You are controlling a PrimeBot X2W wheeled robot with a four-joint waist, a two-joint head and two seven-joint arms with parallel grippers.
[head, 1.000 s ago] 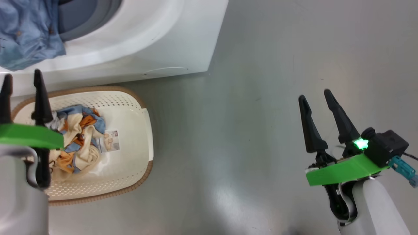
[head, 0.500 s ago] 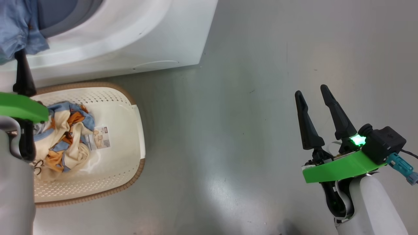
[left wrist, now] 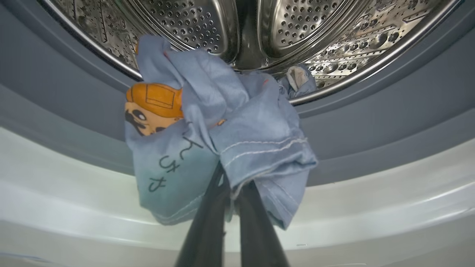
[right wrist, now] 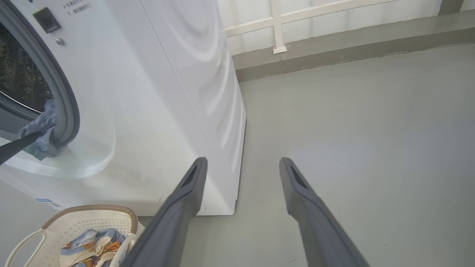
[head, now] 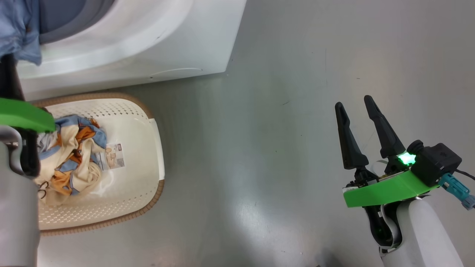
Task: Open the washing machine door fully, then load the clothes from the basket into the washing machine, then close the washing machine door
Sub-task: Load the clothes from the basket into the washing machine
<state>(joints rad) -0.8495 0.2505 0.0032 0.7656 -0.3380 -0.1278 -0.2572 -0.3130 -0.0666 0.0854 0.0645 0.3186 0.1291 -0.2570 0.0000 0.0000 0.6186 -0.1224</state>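
Two lots of clothes were seen: a blue garment (left wrist: 222,122) with an orange print at the mouth of the washing machine (head: 148,40), and a bundle of blue, orange and cream clothes (head: 70,148) left in the basket (head: 144,174). The jaws of the left gripper (left wrist: 228,185) were pressed together on the lower folds of the blue garment, which was held up against the grey seal (left wrist: 371,122), with its upper part draped over the lip of the steel drum (left wrist: 315,29). A further scrap of blue cloth was seen lying just inside the drum. The basket was set on the grey floor (head: 278,148) just in front of the washing machine, and the bundle was heaped toward its left side beside a paper label (head: 114,156) on its bottom. The right gripper (head: 353,102) was held above bare floor well apart from the basket, off to the right of the washing machine, with its jaws spread wide and nothing between them.
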